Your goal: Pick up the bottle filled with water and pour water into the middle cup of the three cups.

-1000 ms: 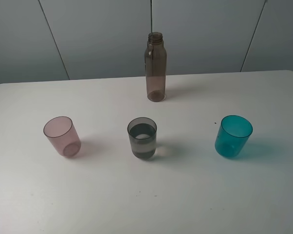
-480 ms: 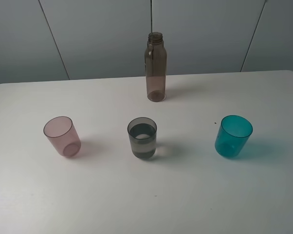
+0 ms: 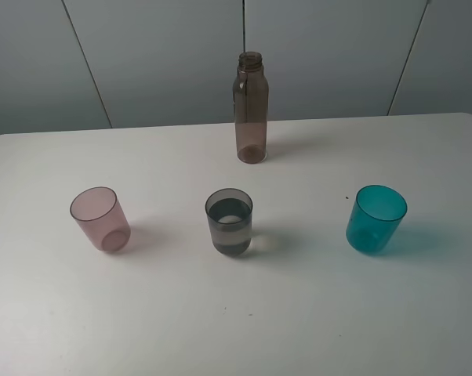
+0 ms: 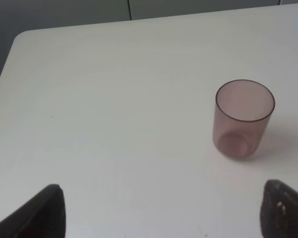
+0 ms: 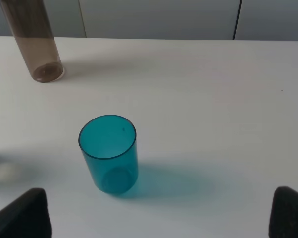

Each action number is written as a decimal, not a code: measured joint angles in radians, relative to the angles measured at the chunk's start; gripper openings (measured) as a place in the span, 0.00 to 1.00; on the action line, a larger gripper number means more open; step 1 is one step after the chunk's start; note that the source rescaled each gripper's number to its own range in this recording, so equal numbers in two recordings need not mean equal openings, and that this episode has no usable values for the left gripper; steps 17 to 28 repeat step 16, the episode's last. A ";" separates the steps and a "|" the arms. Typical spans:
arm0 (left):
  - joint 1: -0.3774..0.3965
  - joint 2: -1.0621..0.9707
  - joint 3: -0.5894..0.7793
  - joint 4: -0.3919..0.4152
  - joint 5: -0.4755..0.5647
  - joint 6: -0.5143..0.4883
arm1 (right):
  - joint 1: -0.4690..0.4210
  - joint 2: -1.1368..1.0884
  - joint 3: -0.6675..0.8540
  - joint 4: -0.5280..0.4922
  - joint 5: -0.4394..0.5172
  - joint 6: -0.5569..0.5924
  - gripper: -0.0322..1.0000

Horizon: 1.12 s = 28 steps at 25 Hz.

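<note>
On the white tabletop (image 3: 314, 313), toward its far edge and just in front of the grey panelled wall (image 3: 157, 55), the tall slim translucent smoky brown-grey plastic bottle (image 3: 251, 107) stands upright with its threaded neck uncapped, well apart from everything else. Nearer the camera, the three small translucent plastic tumblers stand upright in a row, spaced well apart: the pink tumbler (image 3: 100, 219) on the left, the smoky grey middle cup (image 3: 229, 221) directly in front of the bottle, and the teal tumbler (image 3: 375, 218) on the right. The middle cup shows a band of clear water in its lower part (the pink and teal ones look empty). Neither arm appears in the high view. In the left wrist view the left gripper (image 4: 161, 210) shows only its two dark fingertips (image 4: 45, 210) at the frame's edge, spread wide with nothing between them, and the pink tumbler sits on the table beyond them. In the right wrist view the right gripper (image 5: 161, 213) likewise has its dark fingertips (image 5: 25, 213) set wide apart and empty, the teal tumbler standing beyond them and the bottle's base farther off.
</note>
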 joint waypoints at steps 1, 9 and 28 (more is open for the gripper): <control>0.000 0.000 0.000 0.000 0.000 0.000 | 0.000 0.000 0.000 0.000 0.000 0.000 0.84; 0.000 0.000 0.000 0.000 0.000 0.000 | 0.000 0.000 0.000 0.000 0.000 0.000 0.84; 0.000 0.000 0.000 0.000 0.000 0.000 | 0.000 0.000 0.000 0.002 0.000 -0.007 0.84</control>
